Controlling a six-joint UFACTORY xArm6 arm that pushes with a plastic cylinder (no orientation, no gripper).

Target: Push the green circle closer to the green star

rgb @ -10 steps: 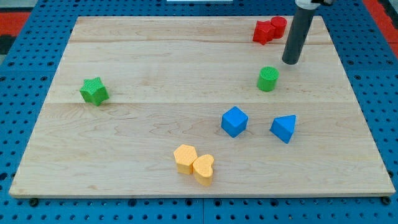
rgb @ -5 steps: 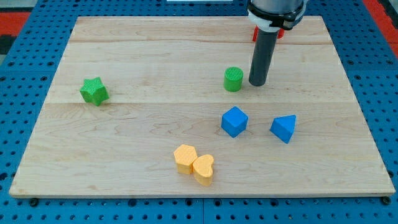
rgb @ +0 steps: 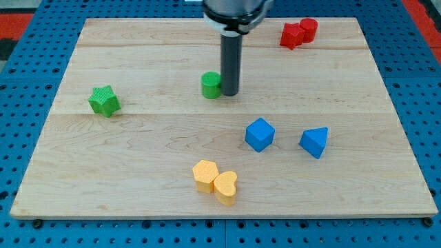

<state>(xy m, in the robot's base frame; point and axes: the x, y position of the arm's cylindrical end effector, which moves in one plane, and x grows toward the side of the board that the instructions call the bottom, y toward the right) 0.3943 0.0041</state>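
The green circle (rgb: 211,85) stands on the wooden board, a little above its middle. My tip (rgb: 229,93) touches the circle's right side. The green star (rgb: 105,100) sits near the board's left edge, well to the left of the circle and slightly lower. The rod rises from the tip to the view's top.
A blue cube (rgb: 260,134) and a blue triangular block (rgb: 314,142) lie right of centre, below my tip. Two yellow blocks (rgb: 214,181) touch each other near the bottom. Two red blocks (rgb: 298,32) sit at the top right. The board (rgb: 138,158) lies on a blue pegboard.
My tip has swept left from the top right, met the green circle and pushed it left across the board, toward the green star. The other blocks have not moved.
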